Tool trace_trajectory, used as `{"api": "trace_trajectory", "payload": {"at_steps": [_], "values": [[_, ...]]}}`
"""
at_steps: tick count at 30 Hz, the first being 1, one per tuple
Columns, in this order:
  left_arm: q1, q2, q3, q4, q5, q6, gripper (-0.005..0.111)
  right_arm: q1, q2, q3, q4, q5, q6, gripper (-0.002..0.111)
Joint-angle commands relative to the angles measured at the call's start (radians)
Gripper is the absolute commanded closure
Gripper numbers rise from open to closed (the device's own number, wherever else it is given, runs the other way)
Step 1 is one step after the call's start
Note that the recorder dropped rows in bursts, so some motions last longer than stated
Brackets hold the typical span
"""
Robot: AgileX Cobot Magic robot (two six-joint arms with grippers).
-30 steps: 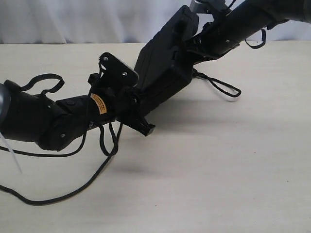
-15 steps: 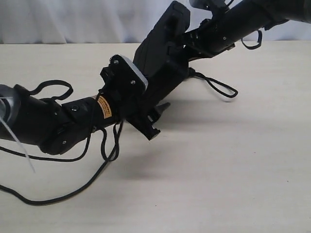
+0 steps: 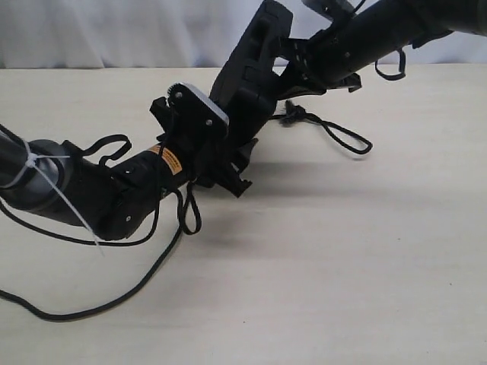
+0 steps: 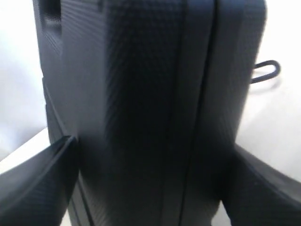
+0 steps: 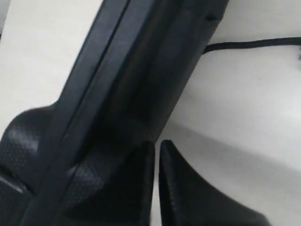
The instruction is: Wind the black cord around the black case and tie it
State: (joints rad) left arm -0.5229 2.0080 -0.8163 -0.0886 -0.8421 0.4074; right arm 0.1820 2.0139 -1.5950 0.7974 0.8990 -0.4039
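Note:
The black case [image 3: 251,72] is off the table, tilted steeply with one end high. My left gripper [image 3: 222,163] is part open around its lower end; in the left wrist view the case [image 4: 150,94] fills the space between both fingers of that gripper [image 4: 153,143]. My right gripper [image 3: 302,70] is at the case's upper edge, its jaws shut to a thin slit with nothing seen between them [image 5: 157,143], and the case [image 5: 131,70] lies against one finger. The black cord [image 3: 346,137] lies looped on the table to the right, with another length [image 3: 144,277] trailing left. It also shows as a strand of cord [image 5: 249,44].
The pale wooden table [image 3: 365,266] runs back to a white curtain [image 3: 114,30]. Short cables and a white zip tie [image 3: 46,182] hang on the left arm. The cord's trailing length curves along the front left of the table.
The case has been raised and tipped more upright. My left gripper has moved up and to the right along it, and the right arm has lifted a little.

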Motion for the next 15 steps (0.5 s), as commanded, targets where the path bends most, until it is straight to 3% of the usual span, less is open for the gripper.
{"api": "trace_trajectory", "payload": {"at_steps": [1, 6, 9, 13, 15], "values": [[-0.002, 0.007, -0.038, -0.05, 0.045, 0.044, 0.034, 0.006, -0.006, -0.004, 0.109, 0.063, -0.019, 0.104], [-0.002, 0.007, -0.047, -0.172, 0.022, 0.044, 0.04, 0.006, -0.006, -0.004, 0.134, 0.075, -0.022, 0.104], [-0.002, 0.007, -0.047, -0.197, 0.033, 0.044, 0.062, 0.006, -0.006, -0.004, 0.134, 0.075, -0.022, 0.104], [-0.002, 0.007, -0.047, -0.151, 0.062, 0.04, 0.1, 0.006, -0.006, -0.004, 0.122, 0.075, -0.022, 0.104], [-0.002, 0.007, -0.047, -0.158, 0.072, 0.04, 0.107, 0.001, -0.006, -0.004, 0.091, 0.072, -0.022, 0.104]]}}
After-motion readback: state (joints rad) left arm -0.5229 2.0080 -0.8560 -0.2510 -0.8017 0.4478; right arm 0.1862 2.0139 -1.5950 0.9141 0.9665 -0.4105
